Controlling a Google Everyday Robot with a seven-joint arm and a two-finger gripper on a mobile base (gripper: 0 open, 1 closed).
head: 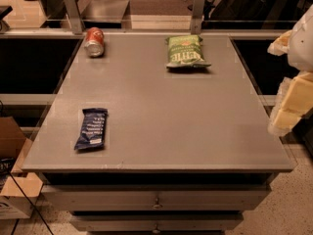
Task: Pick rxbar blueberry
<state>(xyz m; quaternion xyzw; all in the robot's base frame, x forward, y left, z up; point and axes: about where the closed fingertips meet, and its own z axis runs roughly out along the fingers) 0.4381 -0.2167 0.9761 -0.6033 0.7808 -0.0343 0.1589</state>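
Note:
The rxbar blueberry is a flat dark blue wrapper with lines of white text. It lies on the grey table near the front left corner, its long side running roughly front to back. My gripper shows as white and yellowish parts at the right edge of the camera view, above the table's right side. It is far from the bar and holds nothing that I can see.
A red soda can lies on its side at the back left of the table. A green chip bag lies at the back, right of centre. A cardboard box stands on the floor to the left. Drawers sit below the table's front edge.

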